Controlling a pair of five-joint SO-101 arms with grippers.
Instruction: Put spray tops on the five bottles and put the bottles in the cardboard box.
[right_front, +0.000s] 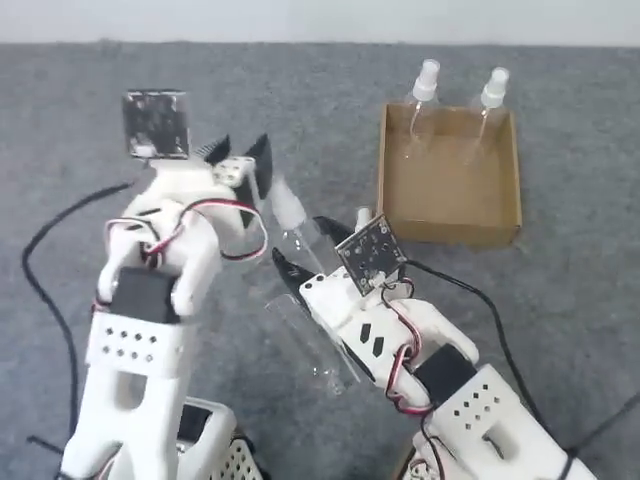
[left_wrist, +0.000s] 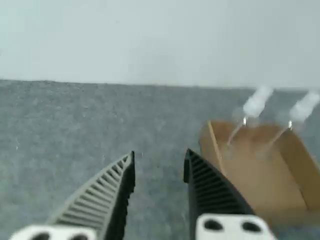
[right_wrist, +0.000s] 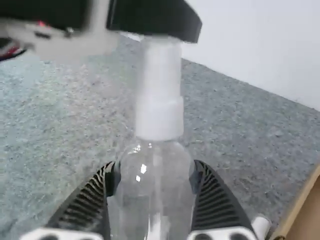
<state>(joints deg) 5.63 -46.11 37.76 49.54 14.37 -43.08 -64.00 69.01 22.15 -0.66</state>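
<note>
Two topped bottles (right_front: 421, 108) are stood in box (right_front: 450, 233), table's far right. Third bottle (right_wrist: 155, 192), top (right_wrist: 159, 97) on, is clamped in right fingers (right_wrist: 212, 200) mid-table. Left fingers (left_wrist: 112, 192) are held apart. Three judged unboxed.

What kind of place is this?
Probably a robotics test bench: two white plastic robot arms on grey felt-like matting, a plain pale wall, and a brown cardboard box holding clear spray bottles.

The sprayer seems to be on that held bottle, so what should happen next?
Probably the right arm carries its bottle over to the cardboard box: the spray top looks seated, and the left jaws stand open and empty.
</note>
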